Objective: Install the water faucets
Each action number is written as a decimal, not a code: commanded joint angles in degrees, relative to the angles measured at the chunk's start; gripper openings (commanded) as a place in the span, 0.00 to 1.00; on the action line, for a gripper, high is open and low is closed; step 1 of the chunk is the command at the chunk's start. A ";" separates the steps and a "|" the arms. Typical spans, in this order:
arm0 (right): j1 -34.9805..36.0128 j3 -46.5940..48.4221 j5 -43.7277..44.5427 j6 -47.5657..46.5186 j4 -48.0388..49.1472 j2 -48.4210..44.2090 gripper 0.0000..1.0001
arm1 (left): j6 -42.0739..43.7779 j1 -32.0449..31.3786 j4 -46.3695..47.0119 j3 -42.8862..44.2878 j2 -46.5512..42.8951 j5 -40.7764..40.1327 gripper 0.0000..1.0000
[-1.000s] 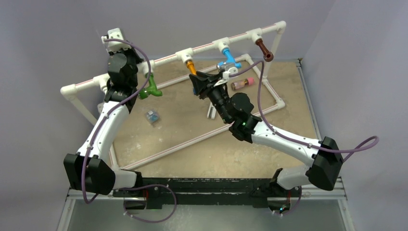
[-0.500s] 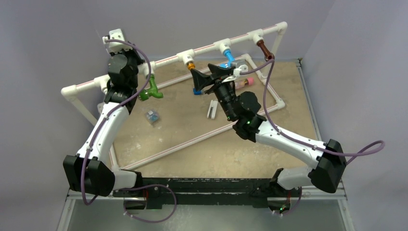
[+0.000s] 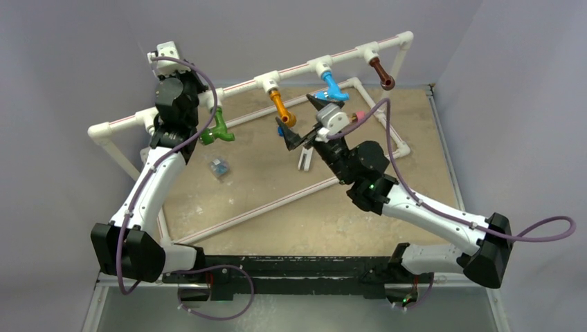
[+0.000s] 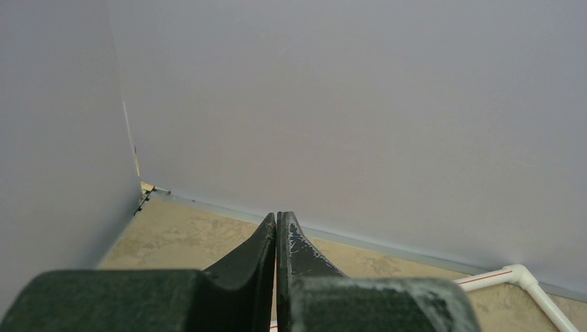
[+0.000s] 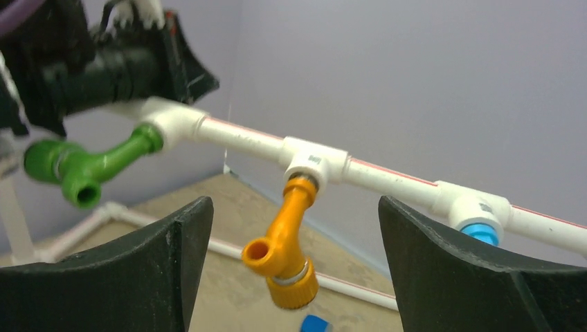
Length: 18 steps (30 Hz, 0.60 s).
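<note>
The orange water faucet (image 5: 285,235) hangs from the white pipe (image 5: 242,134). Our right gripper (image 3: 302,119) is spread near it, gripping nothing. Our left gripper (image 4: 277,223) is pressed together.

Tan mottled table (image 3: 291,228). Lying on it: base rails of a white pipe frame (image 3: 263,208), a small clear bluish block (image 3: 219,167) left of centre, a white two-pronged piece (image 3: 304,160) mid-table, and a pink-ended tube (image 3: 359,115) back right, partly hidden.

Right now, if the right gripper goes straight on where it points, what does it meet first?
Likely the orange faucet, centred between the right gripper's open fingers; how far off is unclear.
</note>
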 commanded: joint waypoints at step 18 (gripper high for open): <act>4.80 3.44 17.21 -21.32 11.77 13.70 0.81 | 0.26 -0.33 -14.77 -4.54 3.18 3.76 0.00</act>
